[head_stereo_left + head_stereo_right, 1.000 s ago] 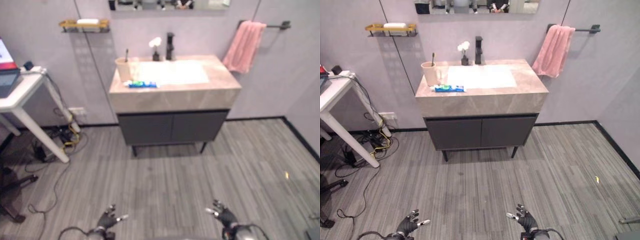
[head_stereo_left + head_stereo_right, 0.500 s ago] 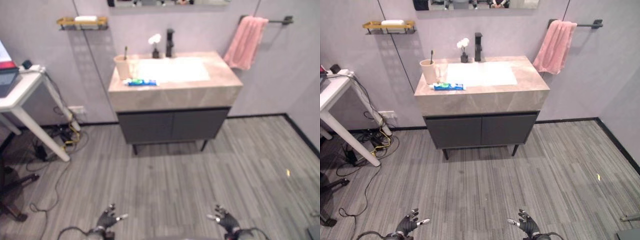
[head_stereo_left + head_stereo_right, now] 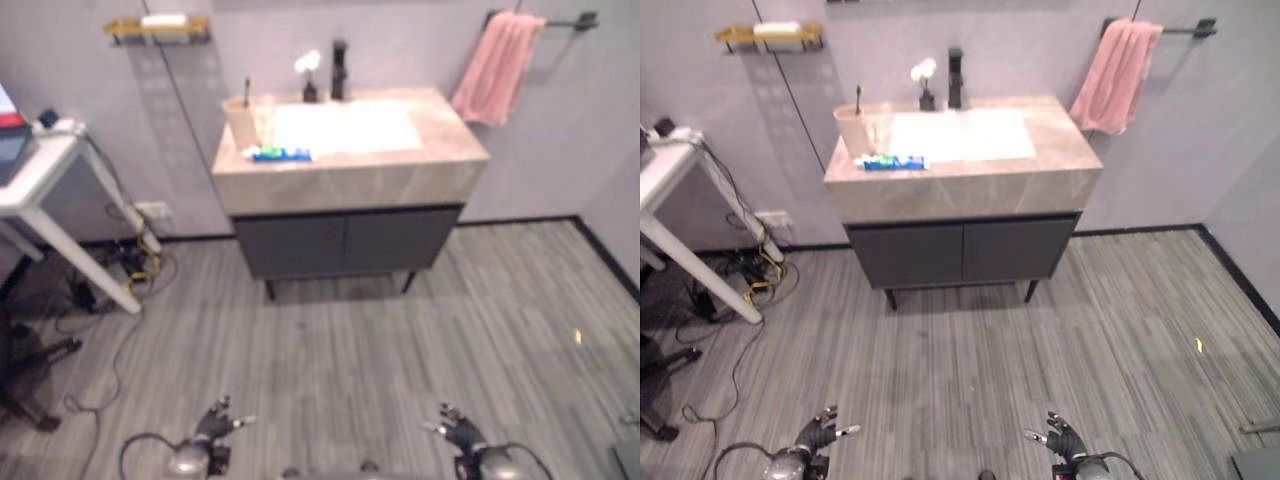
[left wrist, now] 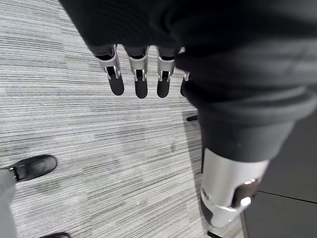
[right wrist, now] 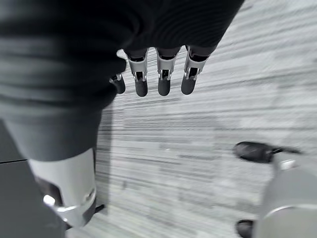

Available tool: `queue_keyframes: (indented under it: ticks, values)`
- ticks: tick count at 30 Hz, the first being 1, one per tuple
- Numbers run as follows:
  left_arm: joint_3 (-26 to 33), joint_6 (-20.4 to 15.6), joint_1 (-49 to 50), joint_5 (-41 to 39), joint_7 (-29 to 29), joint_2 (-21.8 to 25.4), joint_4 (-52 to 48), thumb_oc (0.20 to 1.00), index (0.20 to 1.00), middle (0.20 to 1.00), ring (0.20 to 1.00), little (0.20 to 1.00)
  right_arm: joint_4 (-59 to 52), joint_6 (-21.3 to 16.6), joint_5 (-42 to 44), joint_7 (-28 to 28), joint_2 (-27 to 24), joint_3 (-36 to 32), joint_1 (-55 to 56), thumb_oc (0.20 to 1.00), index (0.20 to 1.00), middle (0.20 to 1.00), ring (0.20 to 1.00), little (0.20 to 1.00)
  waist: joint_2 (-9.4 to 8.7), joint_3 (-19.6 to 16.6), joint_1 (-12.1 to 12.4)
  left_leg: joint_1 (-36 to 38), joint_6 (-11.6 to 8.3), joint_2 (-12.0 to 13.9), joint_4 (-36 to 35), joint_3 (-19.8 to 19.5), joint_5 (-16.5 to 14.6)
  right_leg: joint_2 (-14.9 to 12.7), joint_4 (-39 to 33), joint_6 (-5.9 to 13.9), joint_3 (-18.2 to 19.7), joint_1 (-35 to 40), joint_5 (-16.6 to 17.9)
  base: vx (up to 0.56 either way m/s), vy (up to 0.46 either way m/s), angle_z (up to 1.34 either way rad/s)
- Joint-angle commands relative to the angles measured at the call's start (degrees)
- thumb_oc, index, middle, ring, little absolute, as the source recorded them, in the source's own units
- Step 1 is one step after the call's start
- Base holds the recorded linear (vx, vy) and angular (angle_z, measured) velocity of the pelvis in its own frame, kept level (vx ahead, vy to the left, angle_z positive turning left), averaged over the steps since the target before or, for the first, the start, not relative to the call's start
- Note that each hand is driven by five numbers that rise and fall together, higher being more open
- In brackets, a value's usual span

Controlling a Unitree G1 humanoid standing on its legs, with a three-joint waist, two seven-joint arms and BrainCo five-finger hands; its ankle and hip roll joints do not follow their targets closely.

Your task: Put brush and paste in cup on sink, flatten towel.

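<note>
**Brush in cup, paste beside it, hands empty**

While the brush point(image 3: 858, 95) stands in the cup point(image 3: 851, 130) on the sink point(image 3: 1060, 150), the paste point(image 3: 892, 162) lies beside it. The towel point(image 3: 1118, 72) hangs bunched. Left hand point(image 4: 138, 74) and right hand point(image 5: 161, 74) hang low, fingers straight, empty.

Setting: mock bathroom inside a lab or office room. Evidence — stone-topped vanity point(image 3: 962, 180) with white basin point(image 3: 958, 134), black tap point(image 3: 956, 77), pink towel point(image 3: 1118, 72) on a wall rail, far ahead of both hands; white desk point(image 3: 675, 200) with cables point(image 3: 740, 270) — ahead of the left hand.
</note>
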Motion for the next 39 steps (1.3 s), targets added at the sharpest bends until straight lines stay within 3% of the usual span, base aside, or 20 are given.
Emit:
queue_keyframes:
  ticks: [1,2,5,6,7,10,13,14,16,19,21,23,24,27,28,29,32,35,38,39]
  values:
    - [-0.8,-1.7,-1.4,0.5,0.4,-0.4,-1.2,1.000,1.000,1.000,1.000,1.000,-3.1,-2.1,-1.8,-1.3,-3.2,0.6,0.5,1.000,1.000,1.000,1.000,1.000,-2.05,1.2,-0.8,-4.9,-0.95,-0.9,16.8,1.0,3.8,1.9,-3.9,1.38,-1.4,6.1,3.6,0.03,-0.151,0.48]
    - [-0.7,-1.7,-1.5,0.0,0.4,-0.4,-1.5,1.000,1.000,1.000,1.000,1.000,-3.5,-2.1,-2.0,-1.3,-3.5,0.5,0.8,1.000,1.000,1.000,1.000,1.000,-2.03,1.7,-0.9,-6.5,-1.46,-0.5,19.6,1.1,4.4,2.0,-3.5,1.14,-2.0,6.1,3.1,0.10,-0.151,0.42]
    - [-0.3,-1.9,-1.8,-1.1,0.3,0.1,-1.1,1.000,1.000,1.000,1.000,1.000,-2.5,-1.7,-2.4,-1.6,-3.9,0.2,1.0,1.000,1.000,1.000,1.000,1.000,-2.22,1.6,-1.9,-9.4,-1.00,0.0,14.8,3.6,5.6,1.4,-3.2,0.92,-3.7,6.0,2.1,0.12,-0.059,0.25]
    - [0.1,-1.9,-1.7,-0.8,0.4,0.5,-1.0,1.000,1.000,1.000,1.000,1.000,-2.5,-1.7,-2.3,-1.6,-4.0,0.2,0.8,1.000,1.000,1.000,1.000,1.000,-2.26,1.3,-2.2,-9.9,-0.23,-0.7,9.5,4.2,5.3,1.2,-3.5,1.10,-3.9,5.9,2.2,0.20,0.036,0.44]
    - [0.4,-2.2,-1.4,-0.9,0.9,0.6,-1.1,1.000,1.000,1.000,1.000,1.000,-2.3,-2.0,-2.1,-2.1,-4.0,0.3,0.4,1.000,1.000,1.000,1.000,1.000,-1.60,1.1,-2.1,-9.3,0.24,-1.6,-3.7,4.0,8.7,1.7,-3.3,1.51,-3.8,5.7,1.5,0.28,0.050,0.51]
    - [1.1,-2.3,-1.7,-1.3,1.6,0.7,-0.9,1.000,1.000,1.000,1.000,1.000,-1.7,-2.2,-2.9,-2.9,-4.3,1.3,-0.8,1.000,1.000,1.000,1.000,1.000,-0.21,1.0,-3.0,-10.9,-0.21,1.0,-14.3,5.2,11.2,2.7,-1.6,1.39,-4.3,6.0,-0.5,0.27,0.053,0.22]
    - [2.2,-2.2,-0.9,-1.3,1.9,0.8,-0.2,1.000,1.000,1.000,1.000,1.000,-0.8,-2.0,-3.5,-3.2,-4.0,1.6,-1.6,1.000,1.000,1.000,1.000,1.000,-0.12,0.3,-2.8,-10.5,-1.07,2.1,-14.3,7.4,10.5,2.9,-1.6,1.85,-3.5,8.6,-1.5,0.42,0.093,-0.22]
    - [3.3,-2.1,1.4,-1.5,1.6,1.0,-0.8,1.000,1.000,1.000,1.000,1.000,-1.4,-1.6,-4.3,-3.1,-3.6,2.0,-1.9,1.000,1.000,1.000,1.000,1.000,0.39,-1.5,-1.8,-9.1,-0.81,2.3,-14.3,8.2,12.6,3.2,-1.1,1.95,-1.4,10.9,-2.6,0.85,0.249,-0.41]
    - [4.4,-2.2,2.9,-1.6,1.8,1.1,-1.0,1.000,1.000,1.000,1.000,1.000,-1.5,-1.4,-5.1,-2.7,-3.0,2.9,-2.4,1.000,1.000,1.000,1.000,1.000,-0.01,-3.0,-0.3,-8.3,0.32,1.0,-14.3,6.0,13.3,1.9,0.6,2.46,0.7,12.6,-3.0,0.78,0.292,-0.92]
    - [4.5,-2.2,3.4,-1.5,1.7,1.3,-0.2,1.000,1.000,1.000,1.000,1.000,-1.2,-1.4,-5.8,-2.4,-2.2,3.2,-2.5,1.000,1.000,1.000,1.000,1.000,-1.58,-4.2,1.1,-6.5,2.04,-2.7,-13.5,6.2,12.2,-2.2,4.2,5.60,1.4,13.8,3.6,0.62,0.300,-0.95]
    - [4.6,-2.1,4.4,-1.3,1.2,1.7,-0.6,1.000,1.000,1.000,1.000,1.000,-2.7,-1.3,-5.5,-1.9,-1.9,2.7,-1.8,1.000,1.000,1.000,1.000,1.000,-2.21,-4.5,1.4,-5.9,4.10,-5.1,-10.3,7.5,8.4,-4.8,9.5,7.92,2.3,12.4,12.4,0.53,0.341,-0.14]
    - [4.3,-2.2,4.8,-0.9,1.0,2.1,-1.8,1.000,1.000,1.000,1.000,1.000,-5.1,-1.3,-6.2,-1.5,-2.4,3.0,-1.5,1.000,1.000,1.000,1.000,1.000,-1.89,-4.0,1.6,-5.0,5.84,-6.6,-9.1,7.6,5.8,-6.5,16.7,8.84,2.6,9.5,19.7,0.50,0.433,-0.14]
    - [3.7,-2.2,4.9,-0.7,0.6,2.9,-3.7,1.000,1.000,1.000,1.000,1.000,-7.9,-1.2,-7.1,-1.1,-3.3,3.5,-2.1,1.000,1.000,1.000,1.000,1.000,-0.77,-2.2,1.6,-2.8,7.77,-7.8,-9.2,7.5,4.1,-8.8,25.3,8.16,1.0,5.0,24.3,0.37,0.395,-0.19]
    - [3.2,-2.3,5.1,0.2,0.4,3.8,-4.9,1.000,1.000,1.000,1.000,1.000,-9.9,-1.3,-7.5,-1.1,-3.6,3.8,-2.3,1.000,1.000,1.000,1.000,1.000,0.11,-0.8,1.3,0.6,8.95,-8.3,-11.0,8.1,3.2,-10.5,30.9,8.10,-2.5,2.1,23.6,0.26,0.300,0.17]
    - [3.4,-2.1,5.0,0.1,0.1,4.0,-4.7,1.000,1.000,1.000,1.000,1.000,-11.7,-1.4,-7.7,-1.1,-3.6,3.7,-2.4,1.000,1.000,1.000,1.000,1.000,0.72,-0.5,0.8,3.0,8.95,-8.1,-13.3,8.0,3.6,-9.8,33.1,7.97,-3.4,-0.9,20.1,0.28,0.261,0.26]
    - [3.9,-2.2,4.9,-0.1,0.1,4.5,-5.1,1.000,1.000,1.000,1.000,1.000,-12.5,-1.6,-7.3,-0.9,-3.6,3.5,-2.2,1.000,1.000,1.000,1.000,1.000,1.14,-0.3,0.3,4.5,8.41,-7.7,-14.3,8.5,3.4,-7.8,31.7,7.95,-4.6,-3.0,15.9,0.24,0.184,-0.02]
    - [5.0,-2.4,5.1,-0.1,-0.3,5.2,-4.7,1.000,1.000,1.000,1.000,1.000,-14.4,-2.1,-6.5,-0.6,-3.3,2.8,-1.7,1.000,1.000,1.000,1.000,1.000,2.62,-0.2,0.5,7.3,7.23,-6.1,-14.3,9.9,1.9,-8.4,20.4,7.91,-13.4,-5.2,8.1,0.23,0.126,-0.04]
    - [5.2,-2.4,3.5,1.2,-0.3,5.2,-3.4,1.000,1.000,1.000,1.000,1.000,-16.4,-2.0,-6.7,-0.4,-3.5,2.4,-0.5,1.000,1.000,1.000,1.000,1.000,2.64,-0.1,-0.2,9.9,6.10,-5.5,-14.3,10.2,0.5,-6.0,1.9,9.65,-11.6,-4.6,11.6,0.24,-0.001,-0.14]
    - [5.2,-2.4,3.1,1.6,-0.2,5.1,-3.1,1.000,1.000,1.000,1.000,1.000,-17.0,-1.9,-6.9,-0.3,-3.7,2.2,0.1,1.000,1.000,1.000,1.000,1.000,2.56,-0.1,-0.3,10.6,5.95,-5.5,-14.3,10.0,0.1,-6.0,-0.4,10.06,-11.0,-4.3,12.8,0.18,-0.028,0.17]
    - [4.9,-2.4,2.3,2.4,-0.4,4.8,-2.8,1.000,1.000,1.000,1.000,1.000,-17.2,-1.7,-7.6,0.0,-4.2,1.6,1.0,1.000,1.000,1.000,1.000,1.000,2.23,-0.2,-1.0,11.2,6.22,-5.9,-13.8,9.5,0.1,-6.3,-2.8,10.20,-6.0,-6.0,16.2,0.23,-0.073,0.02]
